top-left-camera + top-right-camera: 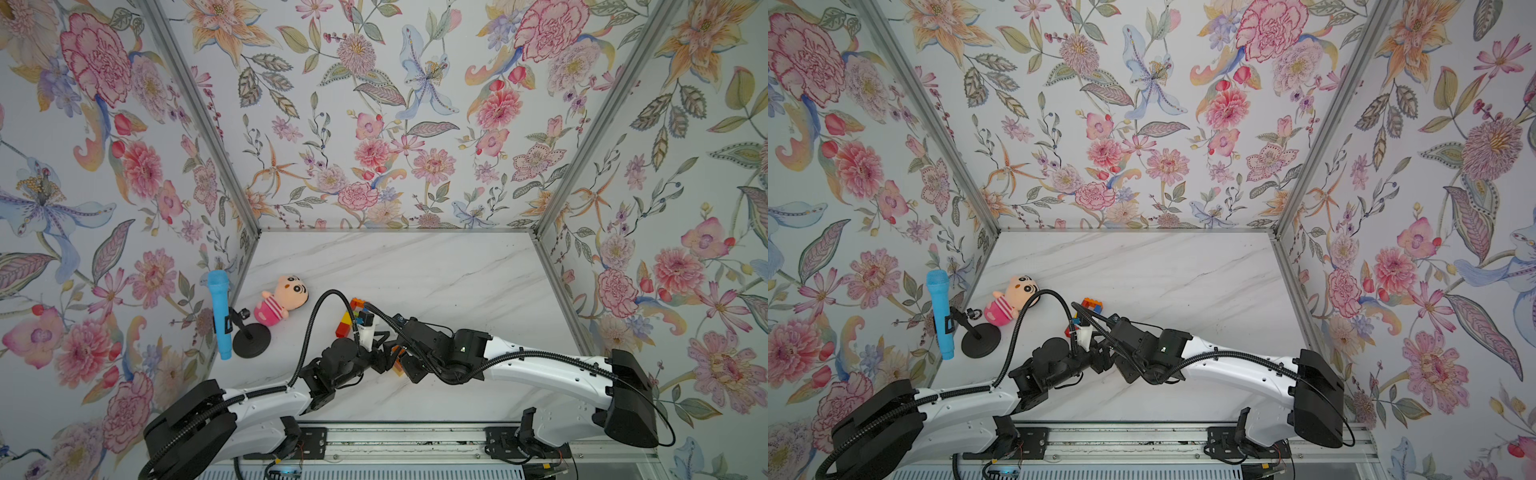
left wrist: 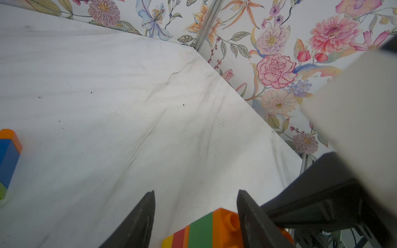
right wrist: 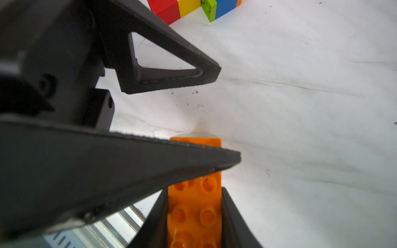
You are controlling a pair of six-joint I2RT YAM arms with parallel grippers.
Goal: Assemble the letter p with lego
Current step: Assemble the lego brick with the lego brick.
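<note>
Pinching orange brick (image 3: 194,214) by long sides: right gripper (image 3: 194,192), jaws tight on it. Brick tops striped stack (image 2: 199,232) of yellow, red, orange, green layers. Left gripper (image 2: 195,197) partly spread astride stack; one finger (image 3: 150,158) across brick's studded face, other clear of yellow end. Well apart on table (image 2: 107,107) lies second stack (image 3: 189,8).
</note>
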